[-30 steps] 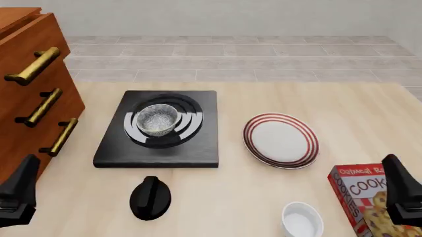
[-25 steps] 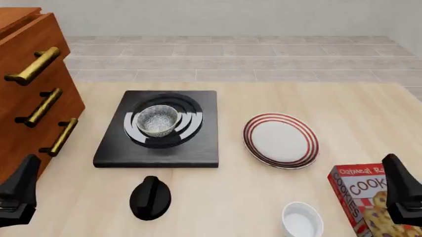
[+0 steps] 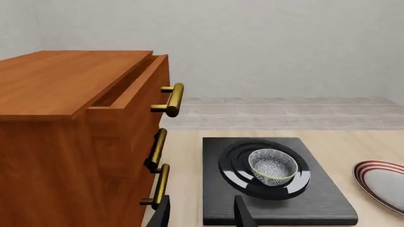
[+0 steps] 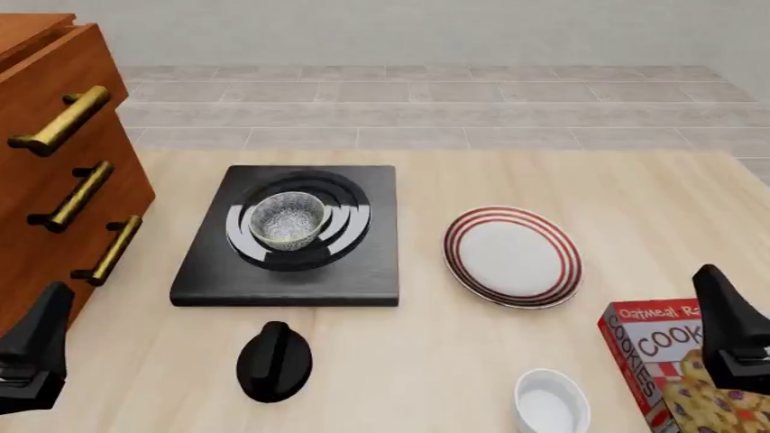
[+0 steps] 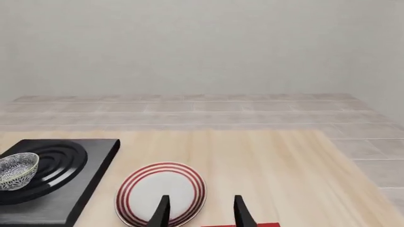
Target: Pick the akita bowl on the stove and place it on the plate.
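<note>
Currently akita bowl [image 4: 288,219] centred on stove [image 4: 290,271] rings; plate [image 4: 513,256] beside stove. Both grippers unclenched, empty, well apart from stove. Risk: thin rim slips, bowl tips.

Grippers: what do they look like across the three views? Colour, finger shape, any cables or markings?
Both are plain matte black. In the front view the left gripper and right gripper show as dark tapered wedges. Each wrist view shows two thin, flat black fingers narrowing to the tips. No cables, logos or markings visible.

A simulated kitchen: a stove [image 4: 288,236] on a wooden counter [image 4: 481,334], drawers [image 4: 54,171] beside it, tiled floor [image 4: 421,104] beyond.
</note>
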### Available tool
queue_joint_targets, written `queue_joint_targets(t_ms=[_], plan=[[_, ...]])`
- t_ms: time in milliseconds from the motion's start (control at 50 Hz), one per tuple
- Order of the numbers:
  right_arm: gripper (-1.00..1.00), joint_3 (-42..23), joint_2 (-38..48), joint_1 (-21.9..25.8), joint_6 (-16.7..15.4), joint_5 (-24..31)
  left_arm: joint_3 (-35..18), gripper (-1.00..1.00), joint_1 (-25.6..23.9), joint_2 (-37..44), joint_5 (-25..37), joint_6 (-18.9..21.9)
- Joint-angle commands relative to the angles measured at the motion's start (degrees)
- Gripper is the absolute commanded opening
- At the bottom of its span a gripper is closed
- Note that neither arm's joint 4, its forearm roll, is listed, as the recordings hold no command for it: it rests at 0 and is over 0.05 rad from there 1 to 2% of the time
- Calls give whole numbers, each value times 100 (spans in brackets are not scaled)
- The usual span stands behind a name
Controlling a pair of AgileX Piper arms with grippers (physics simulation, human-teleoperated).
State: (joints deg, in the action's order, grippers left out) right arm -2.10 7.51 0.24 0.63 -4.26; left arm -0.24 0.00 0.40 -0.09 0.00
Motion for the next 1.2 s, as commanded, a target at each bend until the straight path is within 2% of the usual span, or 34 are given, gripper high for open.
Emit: queue_joint_targets(t_ms=[20,100,140,200,240,320,360,400,440,460,640,820,920,1080,1100,1200], plan=[[100,-506,1027,265,-1,-506,-1,100,0,1,0,0],[100,-707,1400,365,3,-628,-1,100,0,1,0,0],[100,-946,1778,575,-101,-687,-1,100,0,1,0,0],[100,-1172,2133,778,-54,-701,-1,100,0,1,0,0],[100,-1313,2248,921,-252,-642,-1,100,0,1,0,0],[100,-1547,2479,1012,-214,-573,-1,100,0,1,0,0],[100,-1624,2576,1066,-346,-594,-1,100,0,1,0,0],[100,-1861,2708,1133,-187,-517,-1,100,0,1,0,0],[100,-1937,2760,1181,-173,-491,-1,100,0,1,0,0],[100,-2289,3243,1394,30,-459,-1,100,0,1,0,0],[100,-2965,3718,1805,145,-224,-1,100,0,1,0,0],[100,-3550,4325,2332,30,113,-1,100,0,1,0,0],[100,-3789,4567,2518,-220,318,-1,100,0,1,0,0],[100,-4186,4888,2760,-254,543,-1,100,0,1,0,0],[100,-4582,5255,2948,-242,671,-1,100,0,1,0,0],[100,-4858,5636,3019,-299,798,-1,100,0,1,0,0]])
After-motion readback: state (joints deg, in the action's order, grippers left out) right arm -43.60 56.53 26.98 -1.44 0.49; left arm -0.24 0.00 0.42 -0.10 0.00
